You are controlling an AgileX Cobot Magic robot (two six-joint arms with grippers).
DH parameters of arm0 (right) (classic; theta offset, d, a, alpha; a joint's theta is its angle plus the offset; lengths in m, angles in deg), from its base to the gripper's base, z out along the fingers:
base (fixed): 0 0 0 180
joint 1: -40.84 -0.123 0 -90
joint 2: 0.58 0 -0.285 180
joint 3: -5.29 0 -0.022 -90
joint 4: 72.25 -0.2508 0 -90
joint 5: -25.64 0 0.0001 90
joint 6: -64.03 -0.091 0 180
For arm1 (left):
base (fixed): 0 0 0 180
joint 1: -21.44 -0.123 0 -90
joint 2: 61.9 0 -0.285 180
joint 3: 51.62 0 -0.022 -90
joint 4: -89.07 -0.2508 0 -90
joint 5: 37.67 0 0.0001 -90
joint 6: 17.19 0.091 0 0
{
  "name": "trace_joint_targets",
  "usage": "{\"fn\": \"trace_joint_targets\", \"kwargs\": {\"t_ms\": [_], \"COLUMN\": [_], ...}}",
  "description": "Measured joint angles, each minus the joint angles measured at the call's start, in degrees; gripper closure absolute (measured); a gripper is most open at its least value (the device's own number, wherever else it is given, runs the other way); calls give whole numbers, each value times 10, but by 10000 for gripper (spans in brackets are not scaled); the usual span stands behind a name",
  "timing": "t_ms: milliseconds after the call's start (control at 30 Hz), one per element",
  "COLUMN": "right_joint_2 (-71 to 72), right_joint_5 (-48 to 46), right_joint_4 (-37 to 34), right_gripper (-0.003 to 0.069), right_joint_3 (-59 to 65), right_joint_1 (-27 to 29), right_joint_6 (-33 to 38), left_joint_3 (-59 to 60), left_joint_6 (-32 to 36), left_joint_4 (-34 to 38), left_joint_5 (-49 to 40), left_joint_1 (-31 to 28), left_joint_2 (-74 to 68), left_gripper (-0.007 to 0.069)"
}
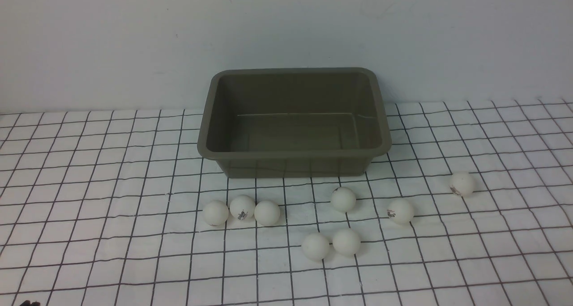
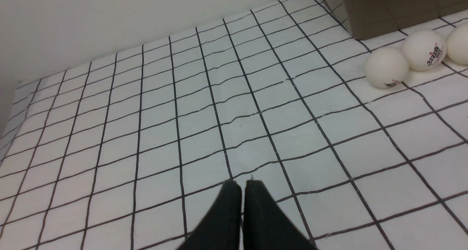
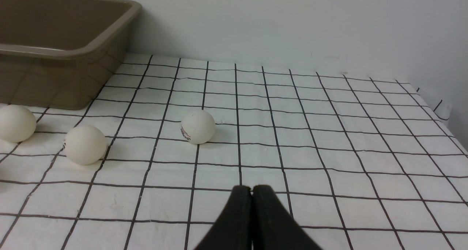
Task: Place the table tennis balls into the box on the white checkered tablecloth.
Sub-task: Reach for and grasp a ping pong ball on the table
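Although neither arm reaches into the front view, each wrist camera shows its own black jaws pressed together and holding nothing. The left jaws hang over bare squares of the white checkered tablecloth [image 1: 112,172] left of the balls, and the right jaws hang over bare squares right of them.

The box [image 1: 293,155] sits open side up at the far middle of the cloth-covered counter, close to the pale wall [image 1: 134,42]. All eight table tennis balls [image 1: 343,199] lie on the cloth on the near side of the box, none touching it. A tight row of three balls [image 1: 242,207] lies off the box's near left corner. A single ball lies near the right end of the near wall, and a pair of balls [image 1: 315,246] sits side by side nearest the camera. Another ball [image 1: 400,211] lies further right, and the last ball [image 1: 462,184] is farthest right, well apart from the rest. Only the box's near wall and rim stand between the balls and its inside.

The left wrist view cuts off the row's third ball [image 2: 460,43] and all but a corner of the box [image 2: 395,8]. The right wrist view cuts off one ball [image 3: 14,122] and part of the box [image 3: 55,52]. In the front view the printed logos are too small to read. A small dark shape [image 1: 29,303] at the near left edge is cut off, and I cannot tell what it is.
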Motion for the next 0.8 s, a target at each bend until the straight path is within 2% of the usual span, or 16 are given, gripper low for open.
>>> {"fn": "trace_joint_targets", "kwargs": {"t_ms": [67,200,400,567,667,800], "right_joint_2": [0,0,0,0,0,0], "right_joint_5": [2,40,66,68,71,75], "right_joint_4": [-30,-168,-325,-429,-479,-501], "right_gripper": [678,678,678,678,678,678], "right_joint_3": [0,2,2,2,2,2], "right_joint_1": [0,0,0,0,0,0], "right_joint_6": [-22,-88,-124,-128,-128,-128], "left_joint_3": [0,0,0,0,0,0], "left_joint_6": [0,0,0,0,-17,-61], "left_joint_4": [0,0,0,6,50,190], "left_joint_5": [0,0,0,0,0,-7], "left_joint_1": [0,0,0,0,0,0], "left_joint_2": [0,0,0,0,0,0], "left_gripper": [629,629,629,629,629,629]}}
